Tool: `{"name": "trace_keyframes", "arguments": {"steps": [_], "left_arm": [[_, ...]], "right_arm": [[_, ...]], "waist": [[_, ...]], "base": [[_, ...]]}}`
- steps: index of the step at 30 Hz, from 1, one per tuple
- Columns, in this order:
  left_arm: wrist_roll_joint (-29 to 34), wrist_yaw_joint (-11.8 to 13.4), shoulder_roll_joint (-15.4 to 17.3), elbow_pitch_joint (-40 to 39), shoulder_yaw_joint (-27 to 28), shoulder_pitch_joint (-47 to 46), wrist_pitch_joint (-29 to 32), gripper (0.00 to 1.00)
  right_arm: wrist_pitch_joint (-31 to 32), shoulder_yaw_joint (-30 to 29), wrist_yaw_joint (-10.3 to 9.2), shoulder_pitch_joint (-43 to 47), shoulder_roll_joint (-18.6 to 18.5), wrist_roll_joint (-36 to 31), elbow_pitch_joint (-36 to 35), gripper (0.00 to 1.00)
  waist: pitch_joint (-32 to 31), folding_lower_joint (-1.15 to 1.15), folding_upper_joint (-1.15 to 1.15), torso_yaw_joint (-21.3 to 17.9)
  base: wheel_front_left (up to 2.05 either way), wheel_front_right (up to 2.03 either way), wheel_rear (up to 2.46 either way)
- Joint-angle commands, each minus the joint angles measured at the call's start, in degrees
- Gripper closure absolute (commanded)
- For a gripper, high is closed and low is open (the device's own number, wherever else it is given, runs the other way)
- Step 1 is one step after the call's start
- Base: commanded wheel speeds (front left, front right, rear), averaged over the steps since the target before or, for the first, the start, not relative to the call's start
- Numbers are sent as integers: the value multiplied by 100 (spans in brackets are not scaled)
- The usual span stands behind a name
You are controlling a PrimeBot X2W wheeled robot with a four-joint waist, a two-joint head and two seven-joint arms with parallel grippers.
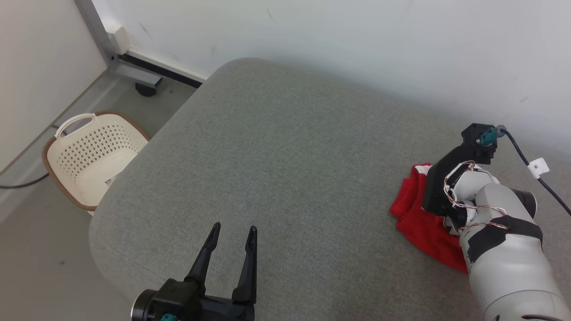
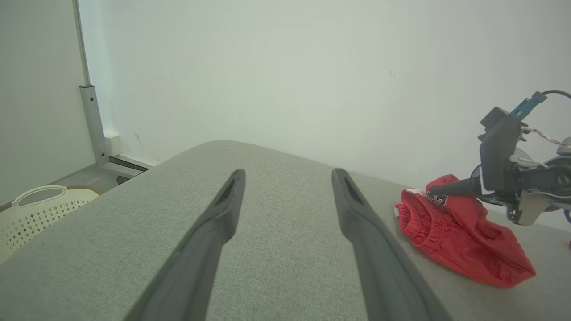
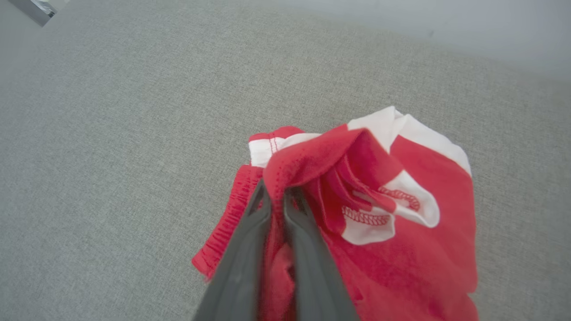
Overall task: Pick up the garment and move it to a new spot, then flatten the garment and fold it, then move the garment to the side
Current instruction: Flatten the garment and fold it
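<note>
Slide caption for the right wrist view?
Right gripper shut on a crumpled red-and-white garment on the grey cushion.

- A pale, plain wall (image 1: 357, 44) runs along the far side, marked with a few faint scuffs.
- The table (image 1: 267, 156) is covered in grey woven fabric and has a rounded far-left corner.
- Left of it, on the grey floor (image 1: 35, 267), stands a cream perforated basket (image 1: 102, 142) with a brown rim.
- A metal post (image 1: 96, 31) rises at the far left, with a black foot (image 1: 145, 89) near its base.
- A dark cable (image 1: 22, 183) lies on the floor just left of the basket.
- The light is soft and even.
</note>
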Motion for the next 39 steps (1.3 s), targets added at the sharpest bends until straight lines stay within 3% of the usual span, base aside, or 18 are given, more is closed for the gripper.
{"name": "trace_keyframes", "arguments": {"steps": [1, 2, 9, 13, 21, 22, 23, 24, 25, 32, 39], "left_arm": [[-1, 17, -22, 25, 13, 48, -30, 0], [-6, 16, -29, 34, 10, 41, -35, 0], [-38, 35, 0, 112, 91, 42, -59, 0], [-26, 57, 45, 82, 131, 85, -69, 0], [-26, 42, 75, 47, 78, 102, -58, 0], [-30, 39, 78, 46, 69, 103, -51, 0], [-30, 39, 79, 41, 59, 102, -45, 0], [-30, 36, 81, 34, 47, 99, -40, 0], [-32, 34, 84, 25, 39, 98, -37, 0], [2, 37, 75, -41, 9, 49, -52, 0], [71, -15, 44, 18, -32, -15, -70, 0]], "right_arm": [[-64, -38, 12, -28, 4, -9, 40, 33], [-90, -55, 12, -58, 8, 32, 102, 0], [-827, 165, 12, -608, 3, 981, 460, 0], [-1240, 367, 12, -784, -11, 1296, 292, 0], [-1428, 840, 12, -209, -673, 1218, 183, 0], [-1449, 874, 12, -80, -761, 1181, 197, 2], [-1477, 902, 12, 40, -829, 1131, 215, 43], [-1495, 943, 12, 157, -876, 1088, 234, 92], [-1511, 979, 12, 254, -884, 1085, 258, 100], [-1554, 1054, 12, 637, -730, 1068, 423, 100], [-1800, 1016, 12, 892, -247, 1109, 651, 100]], "waist": [[86, 0, 0, 66], [94, 0, 0, 71], [-48, 0, 0, -79], [-180, 0, 0, -290], [-346, 0, 0, -515], [-354, 0, 0, -522], [-356, 0, 0, -523], [-354, 0, 0, -520], [-342, 0, 0, -515], [-101, 0, 0, -447], [-223, 0, 0, -265]], "base": [[0, 0, 0], [0, 0, 0], [0, 0, 0], [0, 0, 0], [0, 0, 0], [0, 0, 0], [0, 0, 0], [0, 0, 0], [0, 0, 0], [0, 0, 0], [0, 0, 0]]}}
